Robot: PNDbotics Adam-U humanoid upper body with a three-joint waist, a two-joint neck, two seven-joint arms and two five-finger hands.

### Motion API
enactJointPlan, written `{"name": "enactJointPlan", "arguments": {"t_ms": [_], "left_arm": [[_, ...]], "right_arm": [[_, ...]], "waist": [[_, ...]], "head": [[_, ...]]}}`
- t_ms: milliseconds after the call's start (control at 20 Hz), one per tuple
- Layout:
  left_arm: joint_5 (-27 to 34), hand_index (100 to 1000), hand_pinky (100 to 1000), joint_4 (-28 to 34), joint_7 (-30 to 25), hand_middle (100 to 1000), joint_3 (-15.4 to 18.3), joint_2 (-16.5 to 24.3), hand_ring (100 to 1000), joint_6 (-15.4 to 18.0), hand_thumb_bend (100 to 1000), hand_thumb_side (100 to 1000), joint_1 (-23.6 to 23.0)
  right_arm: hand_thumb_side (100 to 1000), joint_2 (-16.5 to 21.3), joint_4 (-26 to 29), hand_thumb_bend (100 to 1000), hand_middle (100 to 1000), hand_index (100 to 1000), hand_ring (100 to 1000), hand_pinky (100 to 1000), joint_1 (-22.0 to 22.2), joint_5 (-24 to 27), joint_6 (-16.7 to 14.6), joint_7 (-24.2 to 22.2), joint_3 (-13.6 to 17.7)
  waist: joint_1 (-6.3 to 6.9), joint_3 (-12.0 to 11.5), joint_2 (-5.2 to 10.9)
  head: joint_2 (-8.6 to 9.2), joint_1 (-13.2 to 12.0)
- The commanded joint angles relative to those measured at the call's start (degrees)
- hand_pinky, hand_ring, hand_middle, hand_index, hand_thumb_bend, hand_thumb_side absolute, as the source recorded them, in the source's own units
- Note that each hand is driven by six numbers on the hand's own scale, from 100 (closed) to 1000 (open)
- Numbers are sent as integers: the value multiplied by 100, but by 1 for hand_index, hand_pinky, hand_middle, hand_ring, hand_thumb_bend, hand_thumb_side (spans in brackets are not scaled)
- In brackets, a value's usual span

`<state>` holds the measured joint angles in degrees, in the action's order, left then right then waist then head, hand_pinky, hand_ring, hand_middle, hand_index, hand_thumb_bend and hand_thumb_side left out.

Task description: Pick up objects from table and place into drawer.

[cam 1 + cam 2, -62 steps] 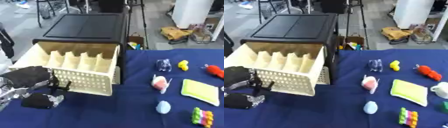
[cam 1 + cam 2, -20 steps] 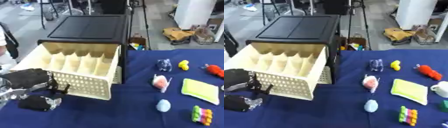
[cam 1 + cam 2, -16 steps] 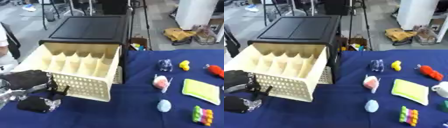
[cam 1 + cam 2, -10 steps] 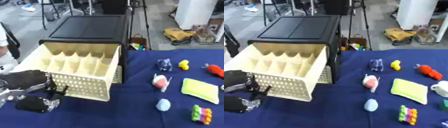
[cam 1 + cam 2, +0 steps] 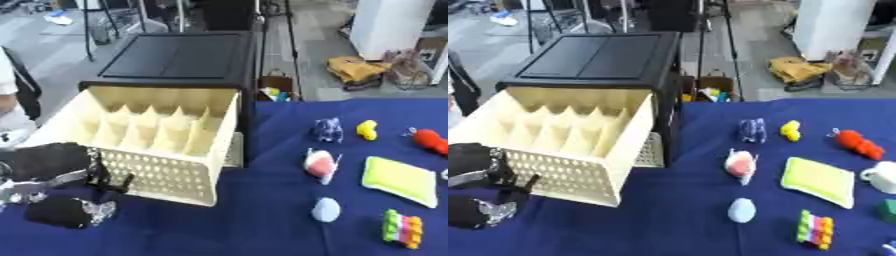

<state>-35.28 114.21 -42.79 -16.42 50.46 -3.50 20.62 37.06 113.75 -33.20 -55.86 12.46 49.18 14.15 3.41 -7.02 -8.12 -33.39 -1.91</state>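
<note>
The cream drawer (image 5: 149, 142) with inner dividers stands pulled out of the black cabinet (image 5: 179, 57) at the left. My left hand (image 5: 51, 165) is at the drawer's front left corner, open, its fingers (image 5: 109, 181) against the perforated front and nothing held. On the blue table (image 5: 262, 225) to the right lie a small blue-white toy (image 5: 328, 130), a yellow duck (image 5: 367, 129), a red toy (image 5: 430, 140), a pink-white thing (image 5: 321, 164), a yellow-green sponge (image 5: 400, 173), a pale blue egg (image 5: 325, 209) and a multicoloured block (image 5: 402, 228). My right hand is out of view.
A white cup (image 5: 883, 176) and a green block (image 5: 888, 210) sit at the table's right edge. A person's sleeve (image 5: 9, 100) shows at the far left, off the table. Behind the table are floor clutter and a white pillar (image 5: 385, 25).
The whole picture has shifted slightly, so the camera moved. My left hand stays at the drawer's front corner, and the things on the table have not moved.
</note>
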Motion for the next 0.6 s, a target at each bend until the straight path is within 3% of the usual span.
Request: {"name": "enactJointPlan", "arguments": {"t_ms": [50, 450, 600], "left_arm": [[170, 361, 100, 38, -49, 100, -5, 168, 100, 70, 100, 848, -25], [362, 404, 100, 38, -23, 100, 14, 139, 100, 13, 105, 867, -59], [428, 459, 100, 38, 55, 100, 31, 144, 100, -2, 172, 912, -65]], "right_arm": [[1000, 132, 84, 100, 615, 674, 647, 581, -43, -36, 90, 58, 55], [1000, 135, 84, 100, 615, 674, 647, 582, -39, -27, 94, 64, 60], [1000, 137, 84, 100, 615, 674, 647, 582, -43, -24, 94, 68, 62]], "waist": [[-18, -12, 71], [-28, -18, 68], [-31, -10, 64]], "head": [[-58, 9], [-51, 15], [-40, 24]]}}
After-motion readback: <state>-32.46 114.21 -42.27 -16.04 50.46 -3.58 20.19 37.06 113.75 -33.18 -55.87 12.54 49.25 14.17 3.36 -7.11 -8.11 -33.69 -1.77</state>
